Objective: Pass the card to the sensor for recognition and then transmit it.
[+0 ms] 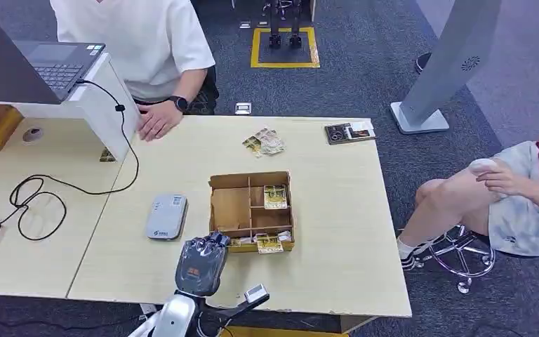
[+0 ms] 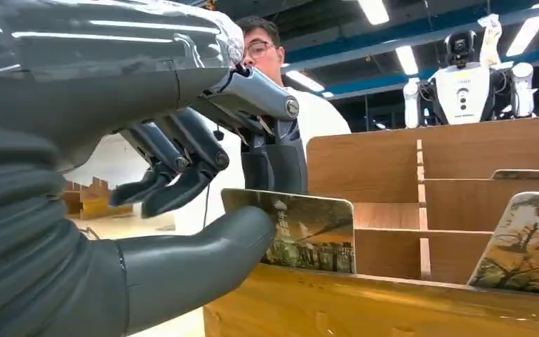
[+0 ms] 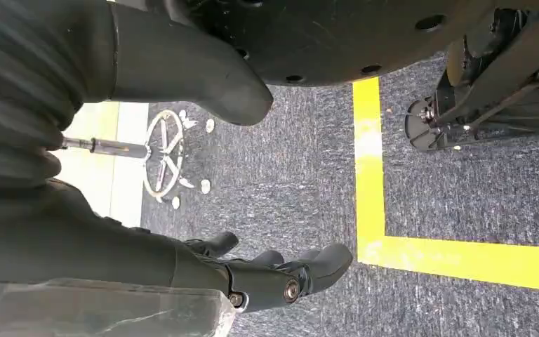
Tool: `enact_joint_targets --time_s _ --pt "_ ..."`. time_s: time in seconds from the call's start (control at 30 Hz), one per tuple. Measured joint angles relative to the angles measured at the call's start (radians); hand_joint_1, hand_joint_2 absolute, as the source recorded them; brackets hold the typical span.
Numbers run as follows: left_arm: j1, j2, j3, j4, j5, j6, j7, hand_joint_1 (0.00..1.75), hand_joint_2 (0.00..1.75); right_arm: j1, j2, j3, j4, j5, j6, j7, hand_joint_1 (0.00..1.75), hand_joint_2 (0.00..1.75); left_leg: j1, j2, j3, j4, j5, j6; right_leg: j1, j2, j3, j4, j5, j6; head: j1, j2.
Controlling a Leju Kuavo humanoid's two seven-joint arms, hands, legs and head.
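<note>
- Your table (image 1: 337, 232): pale wood. Left hand (image 1: 202, 263) is over its near edge.
- Wooden box (image 1: 230, 208): divided into compartments, just ahead of the left hand, with cards standing in it.
- Grey sensor (image 1: 166, 216): flat on the table, just beside the left hand on its left and apart from the box.
- Left hand: at the box's near wall, thumb (image 2: 203, 256) pressed on the card (image 2: 312, 232). Whether it's actually pinched, you can't tell.
- Card: upright in the box's near compartment, at the thumb tip.
- Right hand (image 3: 182, 161): hanging over the carpet, fingers apart, holding nothing.
</note>
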Motion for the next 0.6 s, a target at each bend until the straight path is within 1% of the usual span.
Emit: enact_joint_targets --time_s 0.07,0.13,0.2,0.27,0.47,0.6 --pt "0.002 -0.001 0.0 0.0 0.002 0.019 -0.01 1.75 1.75 0.0 0.0 0.0 0.0 0.0 0.0 0.0 0.0 1.75 0.0 0.0 0.0 0.0 0.0 0.0 0.0 0.0 0.0 0.0 0.0 0.0 0.0 0.0" --pt "0.009 -0.002 0.001 0.0 0.006 0.055 -0.021 1.75 1.75 0.0 0.0 0.0 0.0 0.0 0.0 0.0 0.0 1.75 0.0 0.0 0.0 0.0 0.0 0.0 0.0 0.0 0.0 0.0 0.0 0.0 0.0 0.0" --pt "0.016 -0.005 0.005 -0.003 0.026 0.112 -0.045 1.75 1.75 0.0 0.0 0.0 0.0 0.0 0.0 0.0 0.0 1.75 0.0 0.0 0.0 0.0 0.0 0.0 0.0 0.0 0.0 0.0 0.0 0.0 0.0 0.0" --pt "0.028 -0.011 0.014 -0.03 0.05 0.142 -0.078 1.75 1.75 0.0 0.0 0.0 0.0 0.0 -0.002 0.0 0.0 1.75 0.0 0.0 0.0 0.0 0.0 0.0 0.0 0.0 0.0 0.0 0.0 0.0 0.0 0.0" --pt "0.075 -0.045 0.071 -0.174 0.098 0.142 -0.219 1.75 1.75 0.0 0.0 -0.002 0.0 0.0 -0.008 0.0 0.0 1.75 0.0 0.0 0.0 0.0 0.0 0.0 0.0 0.0 0.0 0.0 0.0 0.0 0.0 0.0" --pt "0.104 -0.091 0.135 -0.271 0.145 0.142 -0.361 1.75 1.75 0.001 0.003 -0.005 0.0 0.0 -0.011 0.0 0.0 1.75 0.0 0.0 0.0 0.0 0.0 0.0 0.0 0.0 0.0 0.0 0.0 0.0 0.0 0.0"
